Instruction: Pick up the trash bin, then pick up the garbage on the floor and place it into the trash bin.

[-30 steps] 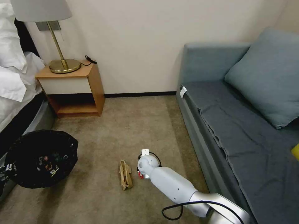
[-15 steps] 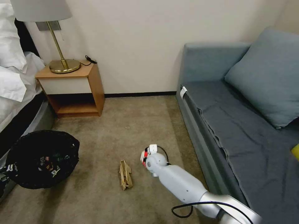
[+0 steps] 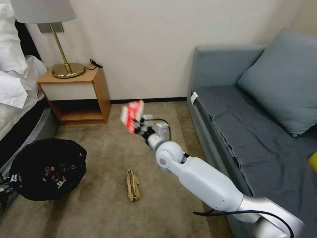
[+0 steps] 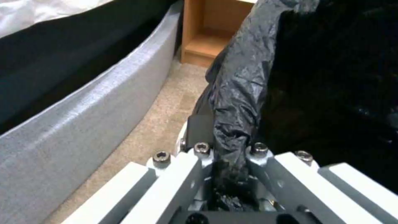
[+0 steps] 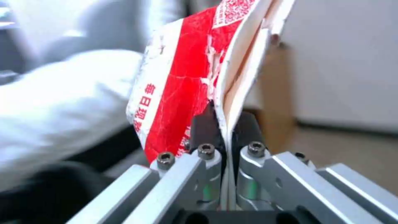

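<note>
Carpeted floor gives you an open lane down the middle, hemmed by the bed on the left, the grey sofa along the right and the wooden nightstand against the far wall. You have the trash bin at near left, close to the bed's edge, its black bag crinkled over the rim and some litter inside. Your left gripper is closed tight on a fold of that black liner at the rim. The crumpled brown paper lies on the carpet in the near middle, well apart from the bin. Your right gripper is up above the floor, in front of the nightstand's right side, pinched narrow on the red-and-white packet; the right wrist view shows its pads clamping the packet's lower edge, with the packet standing out beyond them.
</note>
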Controlling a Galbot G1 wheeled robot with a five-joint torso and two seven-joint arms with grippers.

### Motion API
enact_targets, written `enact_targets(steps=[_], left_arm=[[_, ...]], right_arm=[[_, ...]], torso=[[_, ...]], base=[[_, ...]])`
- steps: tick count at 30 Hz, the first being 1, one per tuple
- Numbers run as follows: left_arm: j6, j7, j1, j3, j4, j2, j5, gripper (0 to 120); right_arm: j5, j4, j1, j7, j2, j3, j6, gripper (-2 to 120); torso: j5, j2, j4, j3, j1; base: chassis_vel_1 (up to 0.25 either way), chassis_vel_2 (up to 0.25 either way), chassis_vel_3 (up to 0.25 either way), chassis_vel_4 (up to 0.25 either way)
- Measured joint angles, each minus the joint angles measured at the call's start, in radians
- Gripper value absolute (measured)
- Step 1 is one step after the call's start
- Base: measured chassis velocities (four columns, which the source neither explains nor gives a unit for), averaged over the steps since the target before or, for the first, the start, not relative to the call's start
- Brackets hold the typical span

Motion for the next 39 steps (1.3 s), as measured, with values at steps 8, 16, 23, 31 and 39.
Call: enact_targets(steps=[8, 16, 23, 31, 39], left_arm=[[0.004, 0.003, 0.006, 0.003, -0.025, -0.017, 0.016, 1], [0.0, 0.008, 0.016, 0.004, -0.031, -0.013, 0.025, 1], [0.0, 0.009, 0.016, 0.002, -0.037, -0.016, 0.022, 1], [0.0, 0.011, 0.014, 0.019, -0.044, -0.018, 0.025, 1], [0.0, 0.013, 0.01, 0.036, -0.051, -0.026, 0.024, 1]], right_arm=[[-0.1, -0.025, 0.146, -0.137, 0.077, -0.195, 0.082, 0], [-0.118, -0.146, 0.236, -0.205, 0.157, -0.324, 0.101, 0], [-0.171, -0.221, 0.226, -0.234, 0.2, -0.446, 0.129, 0], [-0.219, -0.272, 0.21, -0.229, 0.247, -0.512, 0.131, 0], [-0.247, -0.321, 0.206, -0.214, 0.274, -0.525, 0.125, 0]], torso=[[-0.0001, 0.0, 0.0001, 0.0, 0.0], [-0.0002, 0.0, 0.0, 0.0, 0.0], [-0.0002, 0.0, -0.0002, 0.0, 0.0], [0.0001, 0.0, 0.0001, 0.0, 0.0], [0.0, 0.0, -0.0001, 0.0, 0.0]], base=[[0.0, 0.0, 0.0, 0.0], [0.0, 0.0, 0.0, 0.0], [0.0, 0.0, 0.0, 0.0], [0.0, 0.0, 0.0, 0.0], [0.0, 0.0, 0.0, 0.0]])
